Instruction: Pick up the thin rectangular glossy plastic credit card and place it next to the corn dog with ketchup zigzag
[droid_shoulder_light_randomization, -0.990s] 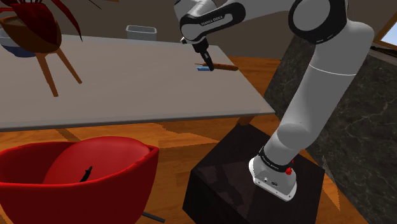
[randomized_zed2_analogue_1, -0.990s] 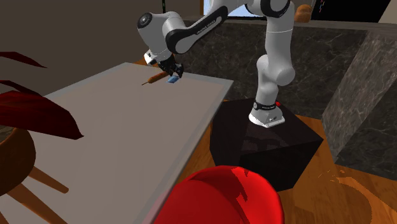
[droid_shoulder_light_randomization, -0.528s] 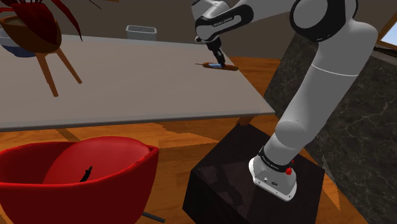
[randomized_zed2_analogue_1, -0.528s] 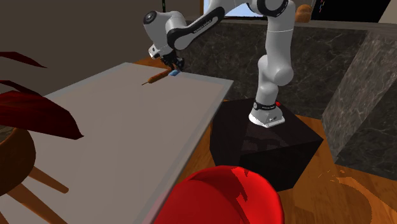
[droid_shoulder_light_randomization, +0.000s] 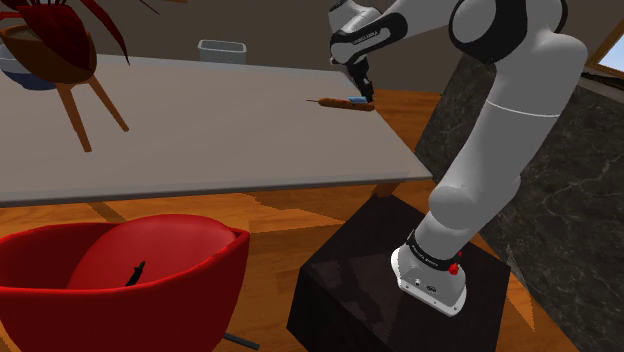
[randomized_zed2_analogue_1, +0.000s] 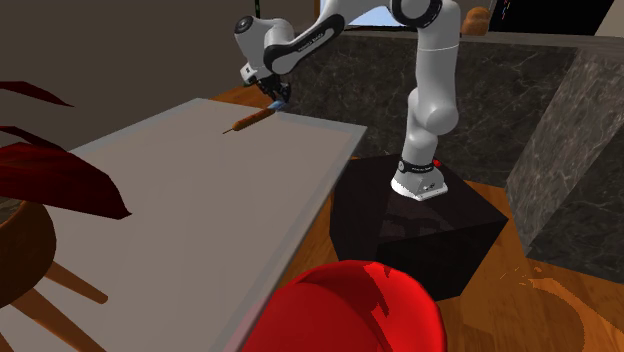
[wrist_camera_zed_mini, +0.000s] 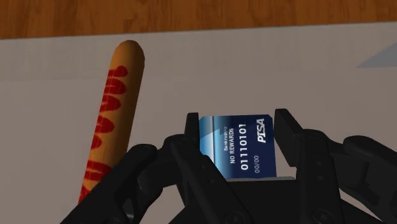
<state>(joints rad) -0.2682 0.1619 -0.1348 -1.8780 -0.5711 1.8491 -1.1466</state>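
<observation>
Since a second earlier the gripper (droid_shoulder_light_randomization: 360, 92) had travelled toward the shoulder view's right, passing over the corn dog (droid_shoulder_light_randomization: 345, 103) from its stick end to its thick end, taking the card (droid_shoulder_light_randomization: 357, 100) along. Its two black fingers were wide apart, with the card's width between them.

In the wrist view the card (wrist_camera_zed_mini: 238, 147) was a thin, flat rectangle, glossy dark blue fading paler at one corner. White writing on it read "PISA", "NO REWARDS", "0111010!" and "00/00". The lines of writing ran away from the hand, so the card's long axis pointed that way too, with its near end hidden behind the gripper (wrist_camera_zed_mini: 236, 127).

The corn dog (wrist_camera_zed_mini: 114, 108) lay just beside it on the plain grey table (wrist_camera_zed_mini: 331, 76): a smooth orange-brown cylinder with a rounded tip and a red zigzag down its length, its long axis roughly parallel to the card's.

In the second exterior view the card (randomized_zed2_analogue_1: 278, 104) sat low at the corn dog's (randomized_zed2_analogue_1: 250, 121) thick end, under the gripper (randomized_zed2_analogue_1: 277, 100); whether it touched the table (randomized_zed2_analogue_1: 200, 200) I could not tell.
</observation>
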